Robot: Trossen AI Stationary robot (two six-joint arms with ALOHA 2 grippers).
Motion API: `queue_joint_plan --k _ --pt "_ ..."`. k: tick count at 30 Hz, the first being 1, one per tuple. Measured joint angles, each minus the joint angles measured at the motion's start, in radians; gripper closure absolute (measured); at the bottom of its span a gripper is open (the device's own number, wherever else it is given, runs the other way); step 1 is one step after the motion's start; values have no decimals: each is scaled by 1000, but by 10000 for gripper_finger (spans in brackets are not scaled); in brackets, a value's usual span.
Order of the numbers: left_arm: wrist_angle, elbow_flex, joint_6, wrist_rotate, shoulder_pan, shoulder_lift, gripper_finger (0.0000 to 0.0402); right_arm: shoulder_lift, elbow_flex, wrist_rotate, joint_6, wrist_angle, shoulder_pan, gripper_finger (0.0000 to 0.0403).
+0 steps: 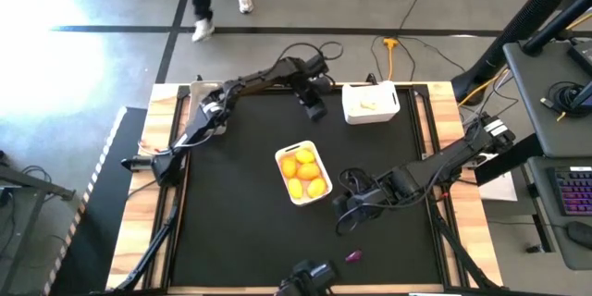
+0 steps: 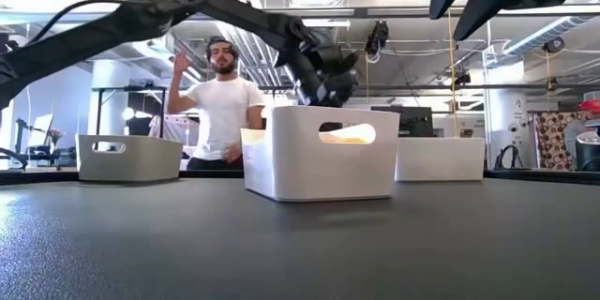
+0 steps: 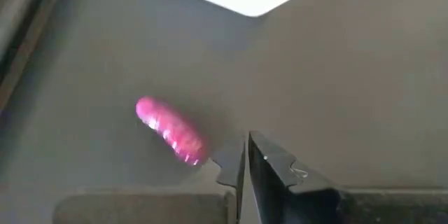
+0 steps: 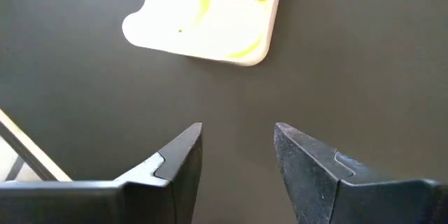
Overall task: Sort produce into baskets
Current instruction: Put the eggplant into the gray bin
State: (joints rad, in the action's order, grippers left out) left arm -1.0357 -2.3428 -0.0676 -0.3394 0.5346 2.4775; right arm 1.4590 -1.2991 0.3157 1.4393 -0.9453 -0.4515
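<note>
A white basket (image 1: 303, 174) of yellow and orange fruits stands mid-table. A second white basket (image 1: 371, 103) with pale bulbs stands at the far edge. A grey basket (image 2: 127, 157) shows at the left of the low view. My left gripper (image 1: 314, 107) is shut and raised near the far edge, left of the bulb basket. A pink-purple long vegetable (image 3: 171, 130) lies on the mat beside its fingertips (image 3: 245, 155), apart from them. Another purple piece (image 1: 353, 256) lies near the near edge. My right gripper (image 4: 238, 143) is open and empty over bare mat, right of the fruit basket (image 4: 210, 14).
A person stands beyond the table's far edge (image 2: 225, 103). Wooden rails (image 1: 157, 185) border the black mat on both sides. A camera mount (image 1: 310, 277) sits at the near edge. Bare mat lies left of the fruit basket.
</note>
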Motion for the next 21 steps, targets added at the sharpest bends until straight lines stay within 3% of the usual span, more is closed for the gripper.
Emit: queue_joint_plan --k 11,21 --pt "13 -13 -25 -12 26 43 401 0 0 -1 40 8 0 234" --pt "29 -13 -532 16 46 51 401 0 0 -25 46 22 0 234"
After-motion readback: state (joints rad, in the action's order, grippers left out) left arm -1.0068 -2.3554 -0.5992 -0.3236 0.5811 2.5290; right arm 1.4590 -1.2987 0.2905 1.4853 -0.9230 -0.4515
